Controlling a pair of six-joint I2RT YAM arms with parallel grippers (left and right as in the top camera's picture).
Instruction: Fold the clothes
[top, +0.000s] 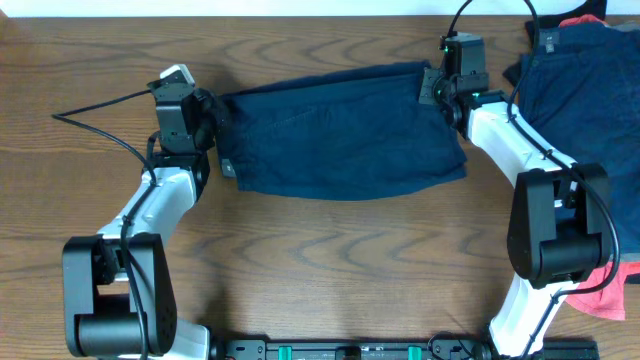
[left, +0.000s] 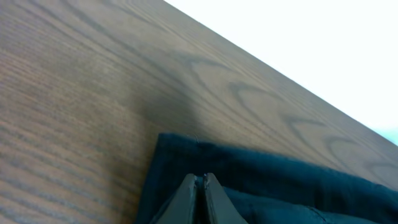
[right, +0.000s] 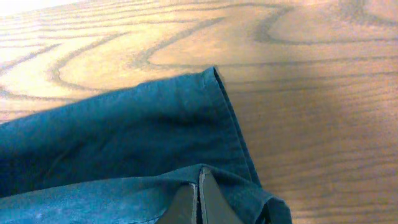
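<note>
Nearest the robot's base, on the near side of the navy shorts (top: 340, 135), lies an open stretch of wood-grain bench (top: 330, 260). To the near right of the shorts, by the right arm's base, a coral-red garment (top: 610, 288) lies crumpled at the bench's edge.

The navy shorts lie spread flat across the middle of the bench as a wide, roughly rectangular shape, with one arm at each end. At their left end the left gripper (top: 220, 122) is clenched on the cloth. In the left wrist view its fingertips (left: 200, 182) are pressed together on an upper layer of the shorts (left: 280, 180), and a lower layer's edge shows beyond them on the wood. At the shorts' right end the right gripper (top: 438, 90) is likewise clamped on fabric. Its own view shows the fingertips (right: 199, 179) closed on a raised fold of the shorts (right: 124, 137), with a hemmed corner lying flat beyond them.

Further off, to the right of the shorts and reaching the far edge, sits a loose heap of navy clothes (top: 590, 90). A scrap of coral-red and something black (top: 592, 8) show at its far end, though too little of them to say what they are.

As I judge it, the task is at an early stage. Both ends of one pair are gripped and two layers show, so a fold on this pair looks to be under way but is not yet laid down and finished. No neatly folded stack is in sight, and the heap and the coral-red garment look unfolded, so most of the work is left.
</note>
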